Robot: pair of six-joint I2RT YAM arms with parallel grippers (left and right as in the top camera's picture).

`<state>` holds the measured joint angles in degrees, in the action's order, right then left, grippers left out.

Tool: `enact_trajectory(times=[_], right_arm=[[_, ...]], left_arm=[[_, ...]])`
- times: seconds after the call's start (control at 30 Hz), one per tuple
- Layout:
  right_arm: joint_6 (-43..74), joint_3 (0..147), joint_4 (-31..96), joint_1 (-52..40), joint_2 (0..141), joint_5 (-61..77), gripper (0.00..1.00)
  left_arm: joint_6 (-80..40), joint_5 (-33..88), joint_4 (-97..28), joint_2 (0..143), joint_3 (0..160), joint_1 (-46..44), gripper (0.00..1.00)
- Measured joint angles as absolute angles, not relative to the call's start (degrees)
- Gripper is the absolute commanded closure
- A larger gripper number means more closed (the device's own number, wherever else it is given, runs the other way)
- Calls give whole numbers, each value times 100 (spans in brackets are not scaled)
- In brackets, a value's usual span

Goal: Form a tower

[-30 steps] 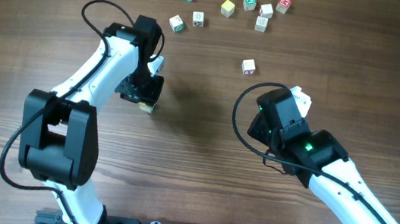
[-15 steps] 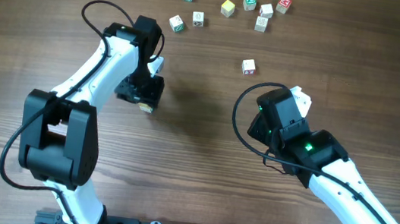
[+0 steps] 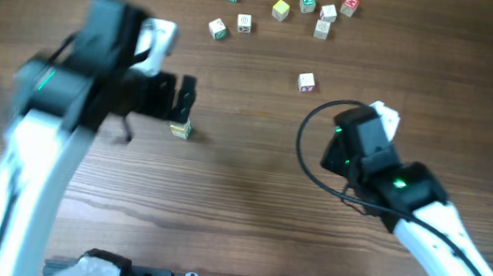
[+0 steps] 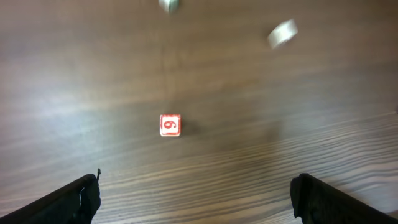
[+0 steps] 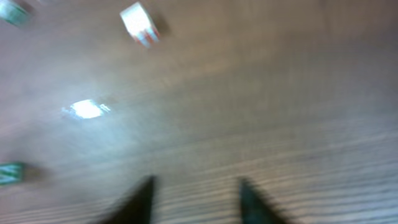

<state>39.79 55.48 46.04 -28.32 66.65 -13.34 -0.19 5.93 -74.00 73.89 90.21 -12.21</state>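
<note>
Tower clear ahead of left hand

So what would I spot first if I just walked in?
Probably the big white left arm, all blurry, with its tool wide open above the little tower, left of the middle. Then the loose cubes scattered at the far edge of the table.
</note>
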Motion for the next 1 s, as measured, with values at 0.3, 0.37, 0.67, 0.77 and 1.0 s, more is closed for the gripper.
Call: enact_trajectory(times=[0.3,0.37,0.67,0.77,1.0], right_arm=[[2818,7629,6488,-2829,4056,-1358,0],[2816,7644,6534,-2829,3428,-1358,0],[2816,7653,7384,-2829,2829,-1358,0],[2816,7651,7730,-2829,2832,-1358,0],[1199,7284,6066,-1806,2554,-766,0]], left_arm=[[-399,593,-8044,4136,8663,-1221,0],[-447,593,-8106,3677,8385,-1221,0],[-508,591,-8101,3540,8270,-1221,0],[-508,591,-8101,3542,8270,-1221,0],[-508,591,-8099,3542,8270,-1221,0]])
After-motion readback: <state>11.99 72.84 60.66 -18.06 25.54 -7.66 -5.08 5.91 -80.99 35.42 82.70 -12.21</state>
